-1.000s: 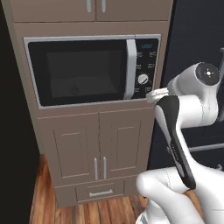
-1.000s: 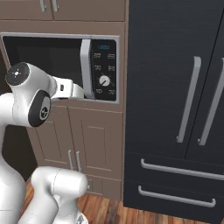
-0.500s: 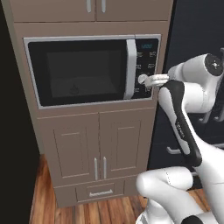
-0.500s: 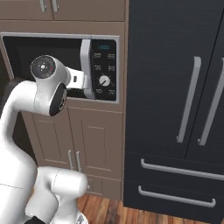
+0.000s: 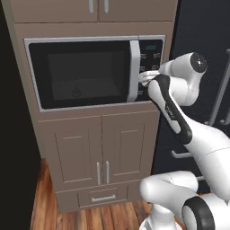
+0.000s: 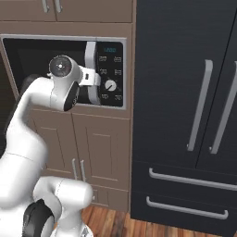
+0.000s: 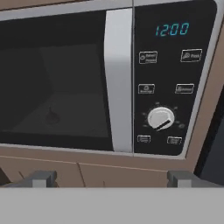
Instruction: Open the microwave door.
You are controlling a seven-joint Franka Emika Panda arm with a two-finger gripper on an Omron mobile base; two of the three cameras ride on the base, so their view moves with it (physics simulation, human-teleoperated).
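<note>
The microwave door [image 5: 83, 74] is shut flush in the microwave [image 6: 69, 71], set in the tan cabinets [image 5: 105, 148] beside the black fridge [image 6: 185, 106], so the real work looks not yet begun. The gripper [image 5: 143, 77] hovers near the vertical silver handle [image 7: 119, 81] with its jaws spread wide and nothing between them (the tips sit low in the hand view, on either side of the handle's line). Left to do, I'd say: reach in, close on the handle, pull the door open.
</note>
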